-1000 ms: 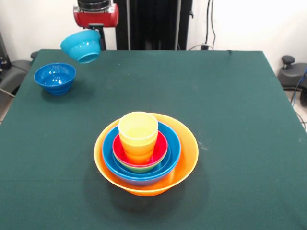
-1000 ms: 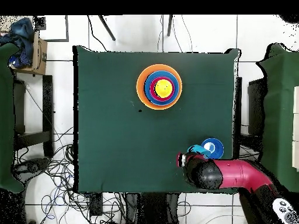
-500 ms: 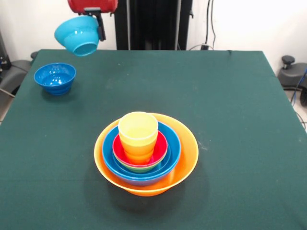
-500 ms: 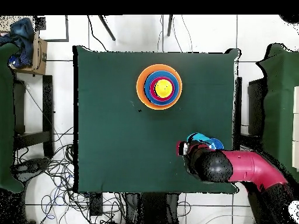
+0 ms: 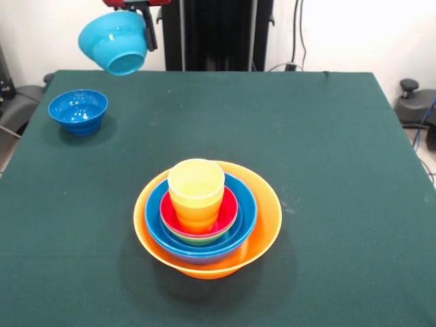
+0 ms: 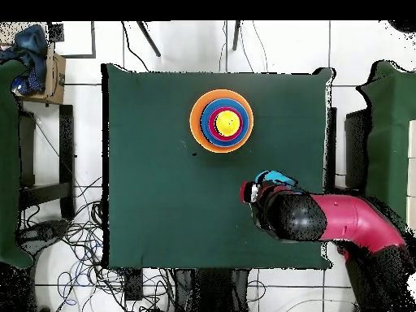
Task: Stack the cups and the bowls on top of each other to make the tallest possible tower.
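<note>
On the green cloth-covered table [image 5: 327, 157], slightly nearer the front edge than the middle in the front view, stands the tower [image 5: 206, 219], a nested pile of glossy, smooth-walled plastic pieces. Its base is a very large round orange bowl [image 5: 262, 228] with a wide flaring rim. Inside it sits a large blue bowl [image 5: 244, 208], then a thin edge of a small green bowl [image 5: 197, 240], then a red bowl [image 5: 227, 212]. At the centre, an orange tapering cup [image 5: 194, 216] stands upright with a yellow cup [image 5: 196, 182] nested in it, the yellow rim being the pile's highest point. From overhead the pile reads as concentric rings, orange outermost and yellow at the centre [image 6: 227, 123].

Well apart from the pile, near the table's left edge in the front view, a small dark-blue round bowl [image 5: 78, 110] with a ribbed wall rests upright on the cloth, mouth up.

Above and in front of it, clear of the table, a light-blue glossy plastic bowl [image 5: 114, 42] hangs tilted, its base turned downward and toward the camera. The gripper [image 5: 144, 26] is clamped on this bowl's rim; one dark finger runs down the bowl's right side, while the red body is cut off at the picture's top edge. Overhead, only a sliver of the light-blue bowl shows beside the red and black arm [image 6: 325, 223], which covers the dark-blue bowl.
</note>
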